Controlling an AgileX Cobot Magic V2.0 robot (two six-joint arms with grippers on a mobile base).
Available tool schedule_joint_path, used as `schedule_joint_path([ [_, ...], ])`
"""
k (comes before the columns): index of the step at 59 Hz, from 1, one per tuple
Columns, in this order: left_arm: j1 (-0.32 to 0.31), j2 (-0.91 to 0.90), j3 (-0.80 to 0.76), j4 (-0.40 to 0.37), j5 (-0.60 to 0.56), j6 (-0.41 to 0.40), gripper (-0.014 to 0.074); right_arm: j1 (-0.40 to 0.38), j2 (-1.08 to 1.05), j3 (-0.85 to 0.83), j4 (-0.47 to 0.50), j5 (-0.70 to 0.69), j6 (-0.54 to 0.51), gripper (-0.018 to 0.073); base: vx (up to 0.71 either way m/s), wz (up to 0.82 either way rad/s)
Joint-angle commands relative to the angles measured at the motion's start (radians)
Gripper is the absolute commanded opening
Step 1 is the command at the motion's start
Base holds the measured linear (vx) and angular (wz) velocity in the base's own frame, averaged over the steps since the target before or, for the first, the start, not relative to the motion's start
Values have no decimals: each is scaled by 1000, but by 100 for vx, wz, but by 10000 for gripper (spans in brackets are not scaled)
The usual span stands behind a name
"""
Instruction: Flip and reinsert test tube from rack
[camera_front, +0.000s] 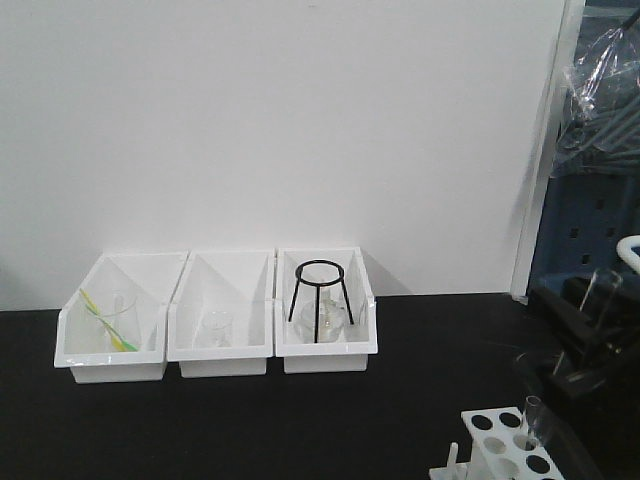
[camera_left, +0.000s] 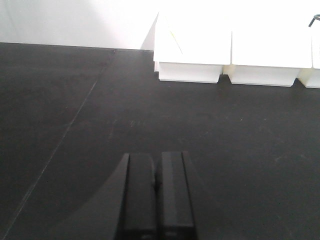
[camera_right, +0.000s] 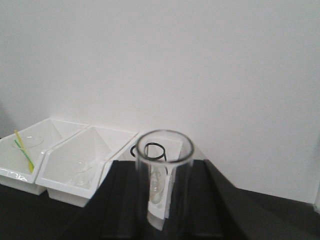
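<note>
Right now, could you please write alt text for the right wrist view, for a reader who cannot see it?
A clear test tube, open end up, is clamped between the right gripper's dark fingers. Behind it, three white bins stand on a black table against a white wall.

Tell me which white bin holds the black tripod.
The rightmost bin in the front view; the black tripod stands in it. The middle bin and left bin hold none.
</note>
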Motion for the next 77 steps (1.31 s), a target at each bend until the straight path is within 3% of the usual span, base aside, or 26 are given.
schedule_joint_path([
  [1,-7,-3,2,-4,-87,0,-6,-3,-16,59,295,-181,-167,-8,0,0],
  [5,-7,-3,2,-4,-87,0,-6,-3,-16,119,465,-272,-242,-8,0,0],
  [11,-7,-3,2,-4,-87,0,-6,-3,-16,179,560,-414,-341,-8,0,0],
  [19,-7,-3,2,-4,-87,0,-6,-3,-9,205,512,-451,-434,-8,0,0],
  [29,-7,-3,2,-4,-87,0,-6,-3,57,222,473,-469,-456,-8,0,0],
  [36,-7,-3,2,-4,-87,0,-6,-3,119,222,469,-556,-507,-8,0,0],
  [69,-7,-3,2,-4,-87,0,-6,-3,394,222,408,-679,-495,-8,0,0],
  [77,-7,-3,2,-4,-87,0,-6,-3,453,278,406,-835,-496,-8,0,0],
])
